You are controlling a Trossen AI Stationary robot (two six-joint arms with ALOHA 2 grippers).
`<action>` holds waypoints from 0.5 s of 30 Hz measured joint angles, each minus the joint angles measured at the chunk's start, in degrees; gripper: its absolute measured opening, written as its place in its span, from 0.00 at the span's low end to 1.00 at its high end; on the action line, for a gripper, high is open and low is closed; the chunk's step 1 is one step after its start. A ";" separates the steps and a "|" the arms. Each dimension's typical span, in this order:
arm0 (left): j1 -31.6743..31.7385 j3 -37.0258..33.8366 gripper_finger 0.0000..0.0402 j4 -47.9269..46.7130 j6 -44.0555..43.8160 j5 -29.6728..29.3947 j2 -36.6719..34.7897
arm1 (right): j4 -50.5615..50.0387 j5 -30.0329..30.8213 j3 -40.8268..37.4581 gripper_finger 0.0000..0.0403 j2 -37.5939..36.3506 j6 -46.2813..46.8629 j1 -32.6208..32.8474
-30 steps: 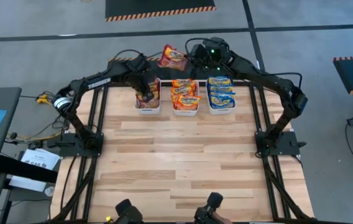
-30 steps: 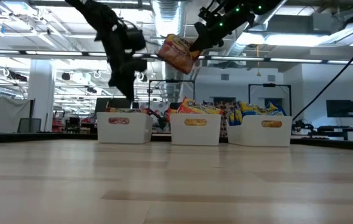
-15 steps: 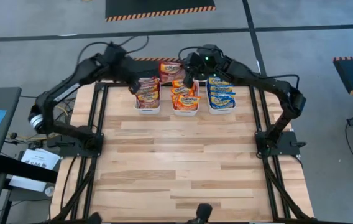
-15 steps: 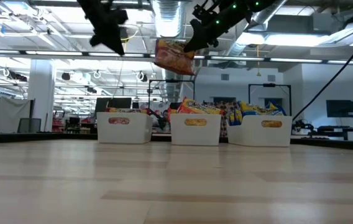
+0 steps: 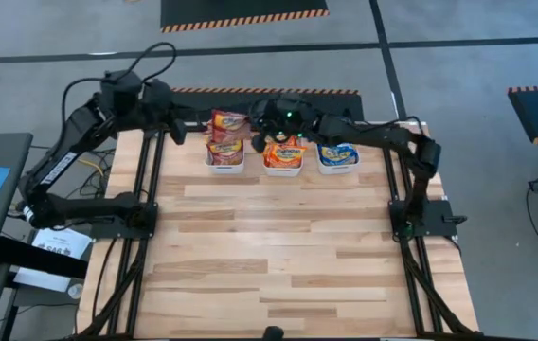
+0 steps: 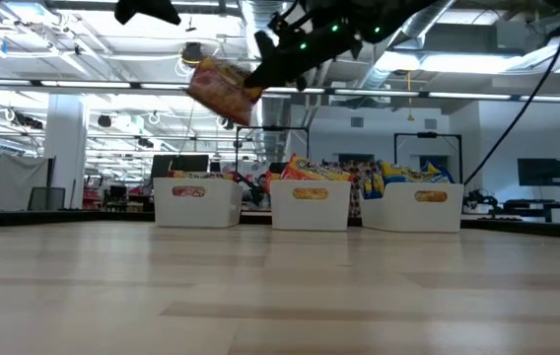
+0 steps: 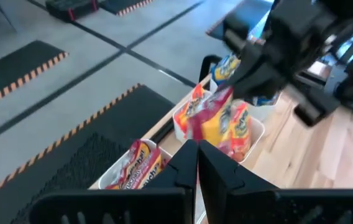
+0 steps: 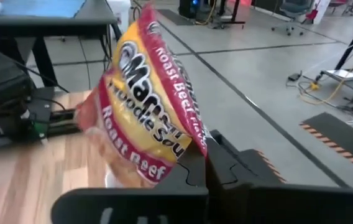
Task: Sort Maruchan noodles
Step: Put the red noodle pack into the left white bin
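A maroon Maruchan packet (image 5: pixel 228 121) with a yellow noodle picture hangs in the air over the left white bin (image 5: pixel 224 163), held by my right gripper (image 5: pixel 252 120). In the low view the packet (image 6: pixel 216 89) is well above the bins, with my right gripper (image 6: pixel 260 67) beside it. My left gripper (image 7: pixel 196 163) is shut on nothing and sits high, left of the bins (image 5: pixel 176 126). The left bin holds maroon packets (image 7: pixel 136 167), the middle bin orange ones (image 5: pixel 284 152), the right bin blue ones (image 5: pixel 337 152). My right gripper pinches the maroon packet between its two fingers at one edge (image 8: pixel 183 148). It reaches in from the table's right, slanting down. The packet is lifted clear and tilted, sticking out from the fingers toward the left above the left bin.
Three white bins stand in a row along the table's far edge (image 6: pixel 196 202) (image 6: pixel 310 205) (image 6: pixel 413 207). The wooden table top (image 5: pixel 278 246) spreads out in front of them. Black floor mats with striped edges lie beyond the far edge.
My right gripper has carried the maroon packet from beyond the far edge near the middle bin toward the table's left, until it hangs over the left bin. My left gripper has risen out of the left bin and drawn back toward the table's left.
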 joint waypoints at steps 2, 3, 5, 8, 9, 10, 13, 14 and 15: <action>-0.02 0.00 0.00 -0.20 -0.56 -0.25 -0.97 | 3.24 0.02 0.02 0.00 1.91 1.81 0.71; -0.02 0.00 0.00 -0.48 -1.20 -0.34 -1.27 | 4.39 0.09 0.02 0.00 2.87 2.33 0.94; 0.00 0.00 0.00 -1.76 -1.79 -0.34 -1.46 | 6.98 0.09 0.02 0.00 5.12 3.08 1.43; 0.00 0.00 0.00 -4.97 -0.96 -0.48 -1.46 | 7.55 0.12 0.71 0.00 7.81 4.19 2.20; 0.00 0.00 0.00 -5.95 -0.52 -0.69 -1.29 | 7.99 0.14 1.62 0.00 9.01 4.49 2.45; -0.02 0.00 0.00 -6.75 -0.37 -0.88 -1.18 | 7.83 0.16 2.49 0.00 10.15 4.71 2.73; -0.02 0.00 0.00 -8.90 -2.29 -1.07 -0.37 | 6.87 0.42 6.23 0.00 13.91 5.00 3.22; -0.02 0.00 0.00 -10.07 -3.36 -1.02 -0.04 | 6.48 0.53 7.62 0.00 14.95 5.18 3.52; -0.02 0.00 0.00 -11.69 -4.58 -1.02 0.32 | 4.80 0.56 9.14 0.00 16.04 5.54 3.58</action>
